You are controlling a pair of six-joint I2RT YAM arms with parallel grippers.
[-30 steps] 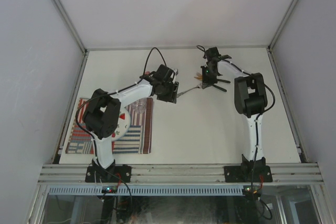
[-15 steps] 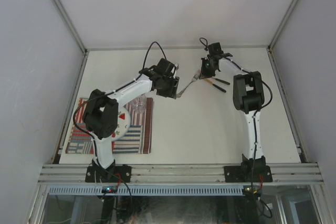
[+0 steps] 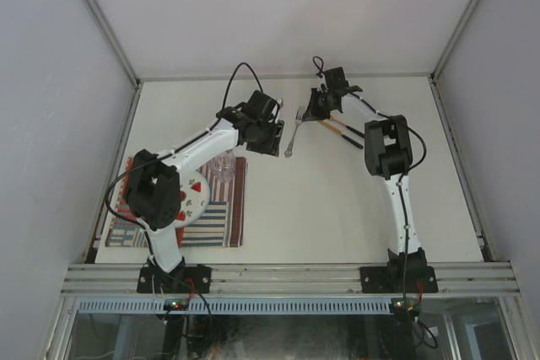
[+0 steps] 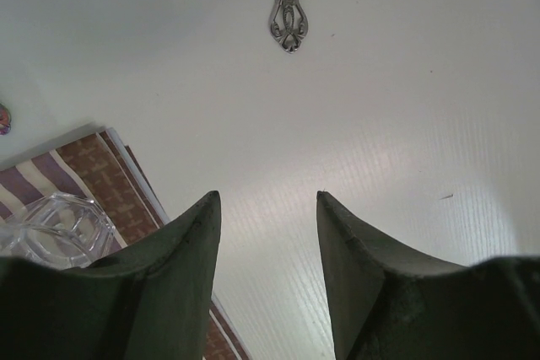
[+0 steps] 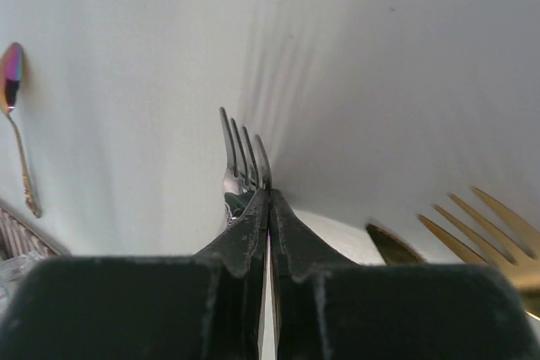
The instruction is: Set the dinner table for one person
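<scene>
A silver fork [image 3: 294, 130] lies flat on the off-white dinner table [image 3: 337, 208], tines toward the far side. My right gripper [image 3: 317, 109] is shut, fingertips pressed together at the fork's neck. In the right wrist view the tines [image 5: 243, 158] stick out just past the right gripper [image 5: 268, 193], and the fork sits pinched between the fingers. My left gripper [image 3: 274, 139] hangs open over bare table, near the fork's ornate handle end [image 4: 288, 18]; nothing lies between the fingers of the left gripper [image 4: 268, 197].
A striped placemat [image 3: 221, 223] at the near left carries a white plate [image 3: 191, 197] with red marks and a clear glass [image 3: 224, 166]. Gold cutlery with dark handles [image 3: 342, 131] lies right of the fork. An iridescent spoon [image 5: 15, 115] lies off to the left.
My shut right gripper moved left and toward the far side, swinging the fork's tined end round so the fork now points almost straight away. The left arm rose a little.
</scene>
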